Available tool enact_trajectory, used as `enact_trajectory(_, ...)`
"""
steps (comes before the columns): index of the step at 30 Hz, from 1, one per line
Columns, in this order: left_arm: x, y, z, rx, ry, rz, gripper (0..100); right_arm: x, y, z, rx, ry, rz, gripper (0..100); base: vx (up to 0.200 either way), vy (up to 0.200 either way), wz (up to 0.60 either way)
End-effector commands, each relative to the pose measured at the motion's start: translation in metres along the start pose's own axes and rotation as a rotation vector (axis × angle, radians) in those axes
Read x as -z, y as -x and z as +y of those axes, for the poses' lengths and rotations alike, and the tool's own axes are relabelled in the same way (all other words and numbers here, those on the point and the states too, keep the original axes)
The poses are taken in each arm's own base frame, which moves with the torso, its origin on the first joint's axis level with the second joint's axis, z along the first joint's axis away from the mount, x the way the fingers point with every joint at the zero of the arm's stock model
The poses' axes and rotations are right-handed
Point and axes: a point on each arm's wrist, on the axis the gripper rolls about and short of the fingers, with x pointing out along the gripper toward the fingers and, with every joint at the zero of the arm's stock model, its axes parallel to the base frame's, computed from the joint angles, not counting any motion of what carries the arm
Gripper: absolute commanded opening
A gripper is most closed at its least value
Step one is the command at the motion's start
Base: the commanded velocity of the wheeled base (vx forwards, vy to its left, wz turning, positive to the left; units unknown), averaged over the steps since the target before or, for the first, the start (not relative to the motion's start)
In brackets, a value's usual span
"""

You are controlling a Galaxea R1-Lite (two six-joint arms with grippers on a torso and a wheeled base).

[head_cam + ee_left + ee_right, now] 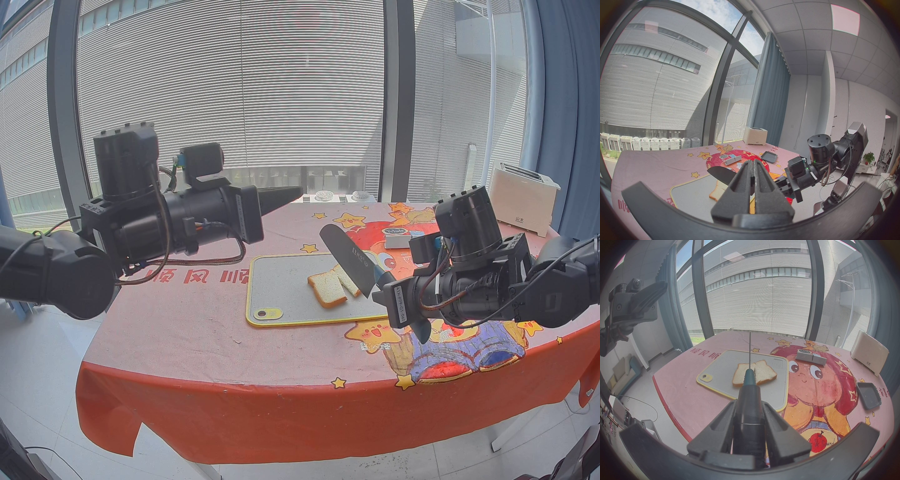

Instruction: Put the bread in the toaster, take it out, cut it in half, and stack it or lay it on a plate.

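Observation:
Two bread halves (333,287) (754,373) lie side by side on the grey cutting board (281,281) (725,371). My right gripper (400,306) (749,415) is shut on a black knife (353,259) (749,352), whose blade hangs in the air just above the bread. My left gripper (290,195) (753,178) is shut with nothing in it, held high over the table's left side. The beige toaster (522,197) (870,352) (755,135) stands at the far right. A dark square plate (868,395) (769,156) lies near the toaster.
A pink and orange cartoon tablecloth (206,337) covers the table. A small grey knife rest (400,239) (811,357) lies behind the board. Large windows stand behind the table, a blue curtain (569,112) at the right.

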Motion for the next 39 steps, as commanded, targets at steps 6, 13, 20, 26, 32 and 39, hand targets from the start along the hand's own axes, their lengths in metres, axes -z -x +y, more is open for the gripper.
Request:
enact_trajectory(6,0.027,-0.017,0.018,-0.018,0.017,0.058,0,0.011,-0.021,-0.001,0.026,0.007,0.056,0,0.000,0.000,0.00)
enact_trajectory(13,0.031,-0.017,0.018,-0.020,0.020,0.067,0,0.012,-0.024,-0.001,0.027,0.010,0.060,0,0.000,0.000,0.00)
enact_trajectory(20,0.029,-0.019,0.017,-0.019,0.015,0.058,0,0.012,-0.030,-0.005,0.039,0.002,0.067,0,0.000,0.000,0.00)
enact_trajectory(26,0.033,-0.023,0.020,-0.020,0.019,0.069,0,0.011,-0.031,-0.005,0.040,0.002,0.067,0,0.000,0.000,0.00)
enact_trajectory(32,0.035,-0.031,0.020,-0.009,0.018,0.070,0,0.012,-0.031,-0.004,0.037,0.003,0.067,0,0.000,0.000,0.00)
enact_trajectory(39,0.032,-0.043,0.022,0.009,0.009,0.058,0,0.014,-0.031,-0.001,0.029,0.011,0.074,0,0.000,0.000,0.00)
